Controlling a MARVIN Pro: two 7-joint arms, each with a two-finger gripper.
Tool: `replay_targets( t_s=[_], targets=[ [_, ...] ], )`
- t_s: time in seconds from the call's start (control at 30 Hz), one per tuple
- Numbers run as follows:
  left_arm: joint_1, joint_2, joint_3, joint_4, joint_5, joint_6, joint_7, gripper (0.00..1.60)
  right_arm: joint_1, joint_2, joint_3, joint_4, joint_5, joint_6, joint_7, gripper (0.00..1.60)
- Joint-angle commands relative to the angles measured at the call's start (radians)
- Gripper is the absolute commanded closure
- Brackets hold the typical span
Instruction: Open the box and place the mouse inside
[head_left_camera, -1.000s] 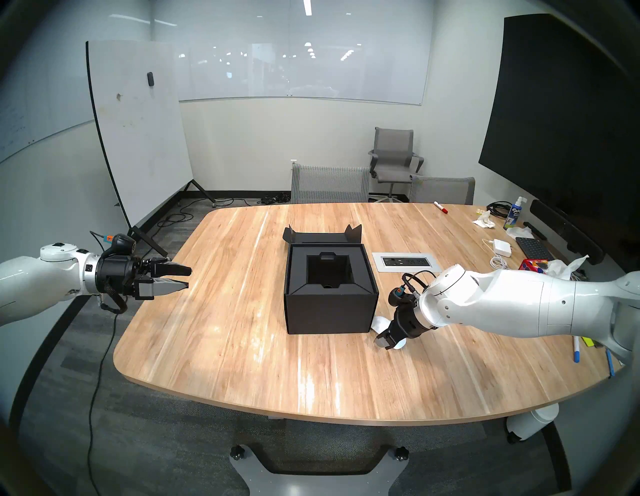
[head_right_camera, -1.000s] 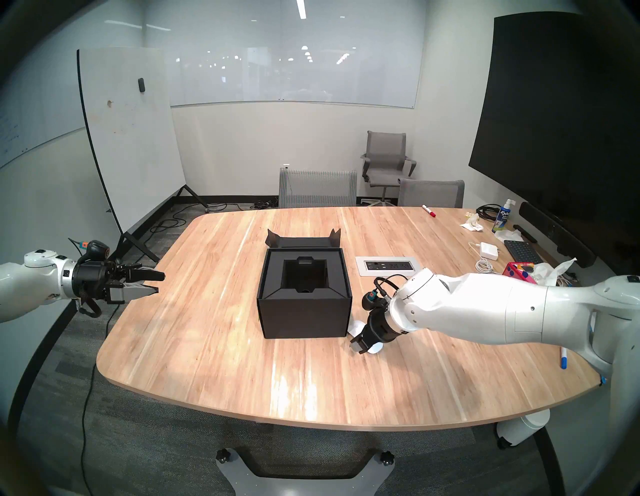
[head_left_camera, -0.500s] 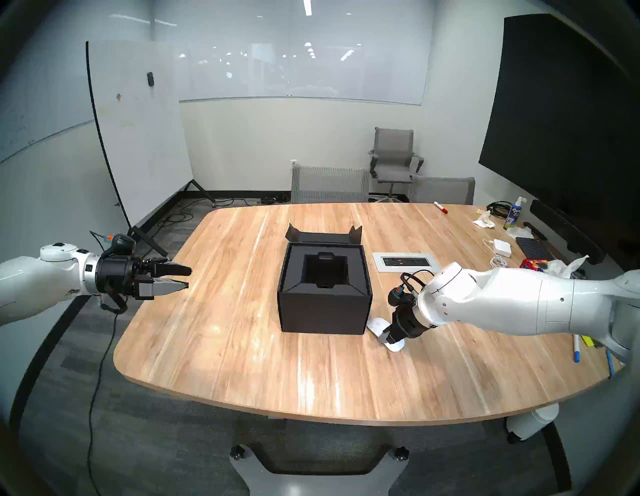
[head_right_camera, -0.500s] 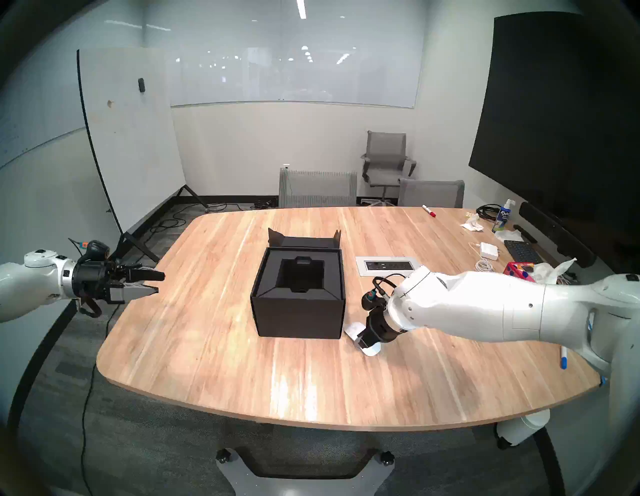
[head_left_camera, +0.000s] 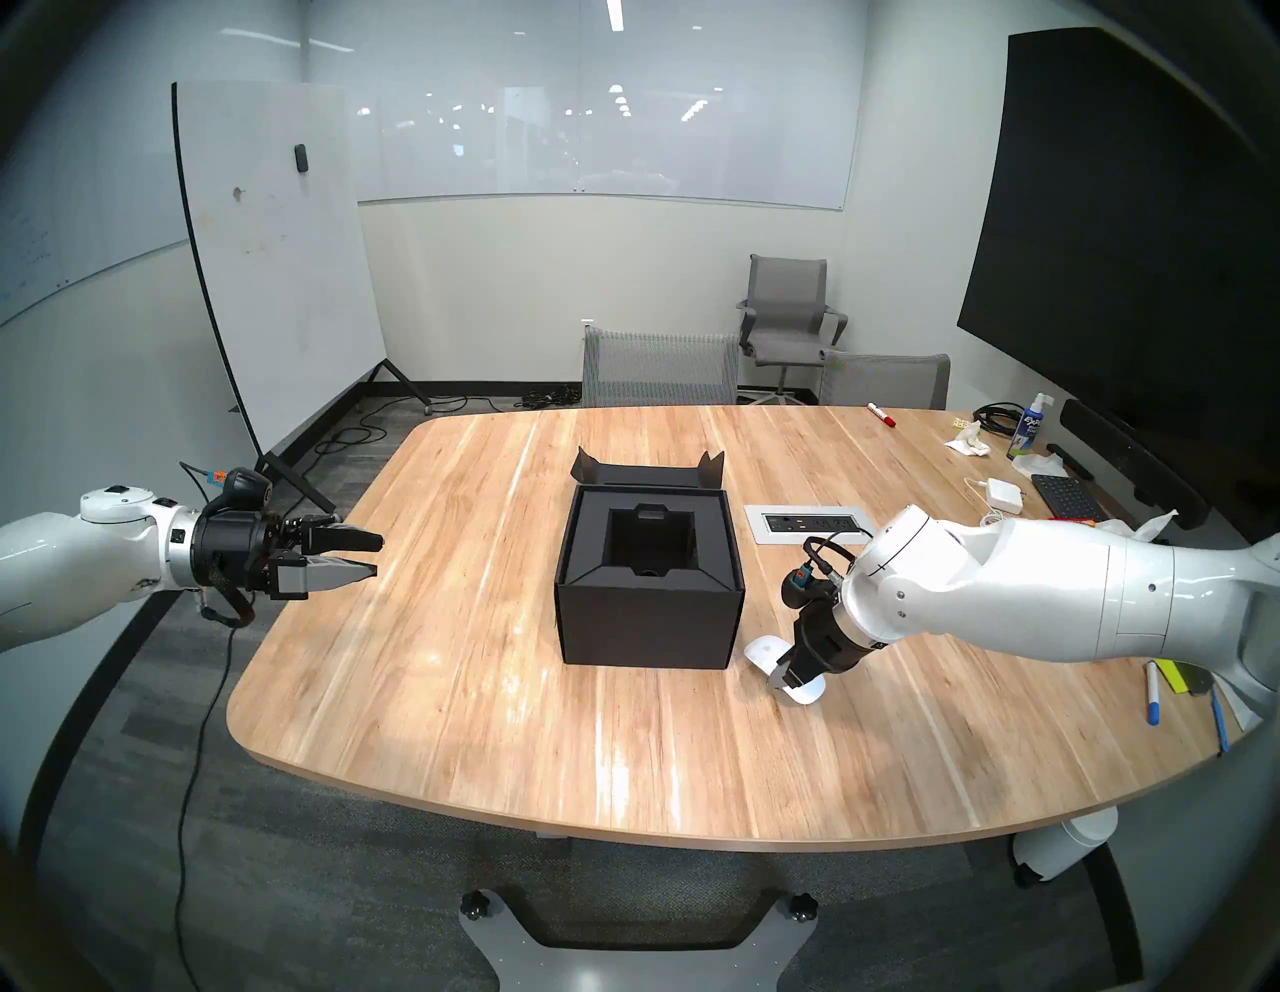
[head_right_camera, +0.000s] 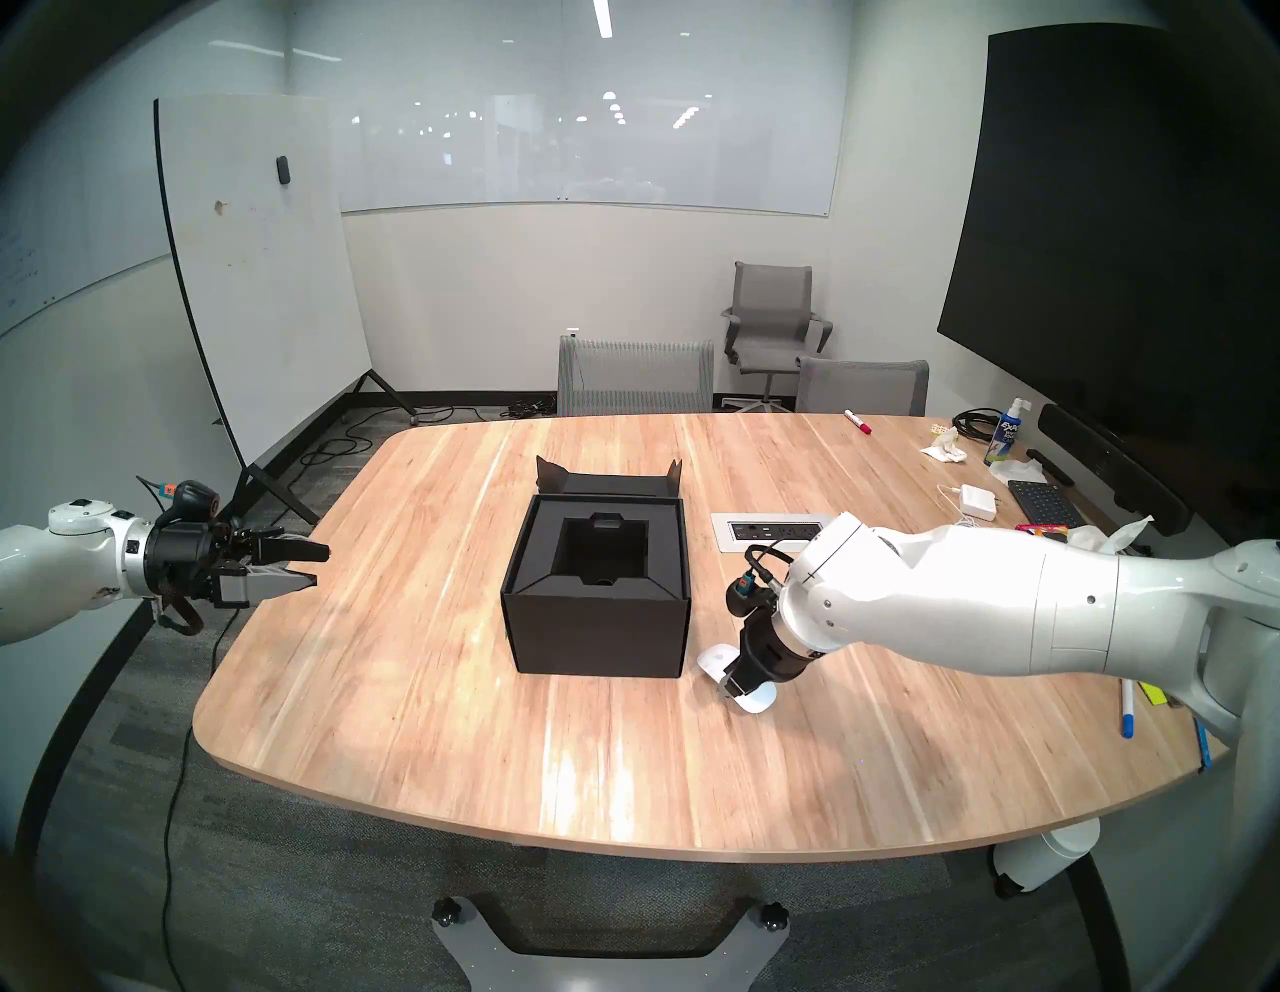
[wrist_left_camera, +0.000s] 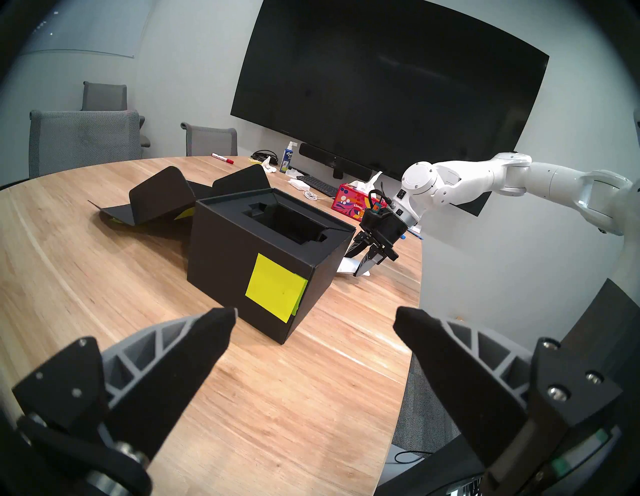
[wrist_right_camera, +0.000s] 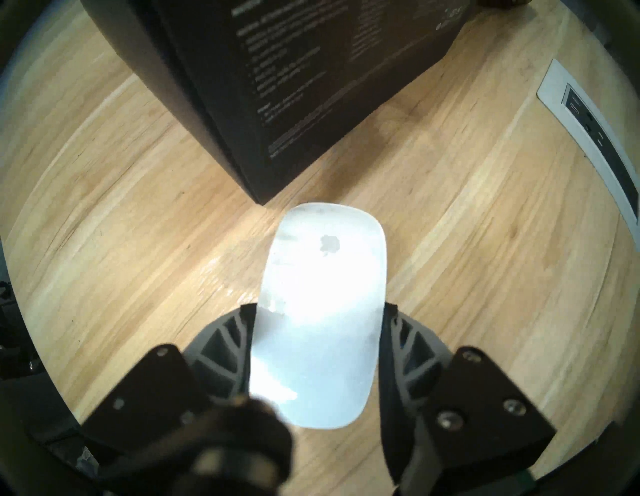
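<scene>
box (head_left_camera: 650, 582) sat open on surface (head_left_camera: 485, 693), lid flap back. right gripper (head_left_camera: 789, 682) jaws squeezed sides of white mouse (wrist_right_camera: 322, 311), just beside box, near surface. left gripper (head_left_camera: 370, 554) jaws wide, empty. step looked like pick-up — next: lift mouse over box hole, let go.

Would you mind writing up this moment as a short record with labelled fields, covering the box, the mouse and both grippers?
box: black box near the table's middle, lid folded back flat behind it, recess empty
sticky note: yellow-green sticky note on the box side facing the left gripper
mouse: white mouse beside the box's near right corner, clamped across its sides
right gripper: right gripper shut on the mouse, pointing steeply down
left gripper: left gripper open, holding nothing, off to the box's left
task state: box open, mouse not yet inside
</scene>
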Motion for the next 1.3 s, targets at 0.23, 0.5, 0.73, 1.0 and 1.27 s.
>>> replay_targets(
  t_s=[0.23,0.5,0.73,1.0,1.27],
  targets=[
    [-0.011,-0.003,-0.011,-0.002,-0.007,0.0,0.0,0.0,0.12,0.037,0.063,-0.068,0.009,0.138,-0.032,1.6],
    [-0.012,-0.003,-0.011,-0.002,-0.007,0.0,0.0,0.0,0.177,0.035,0.067,-0.069,0.014,0.138,-0.027,1.6],
    [-0.012,-0.003,-0.011,-0.002,-0.007,0.0,0.0,0.0,0.24,0.019,0.045,-0.045,0.003,0.138,-0.006,1.6],
    [-0.011,-0.003,-0.011,-0.002,-0.007,0.0,0.0,0.0,0.309,0.013,0.027,-0.03,-0.015,0.138,0.034,1.6],
    [-0.011,-0.003,-0.011,-0.002,-0.006,0.0,0.0,0.0,0.372,-0.031,0.004,0.013,-0.04,0.138,0.087,1.6]
  ],
)
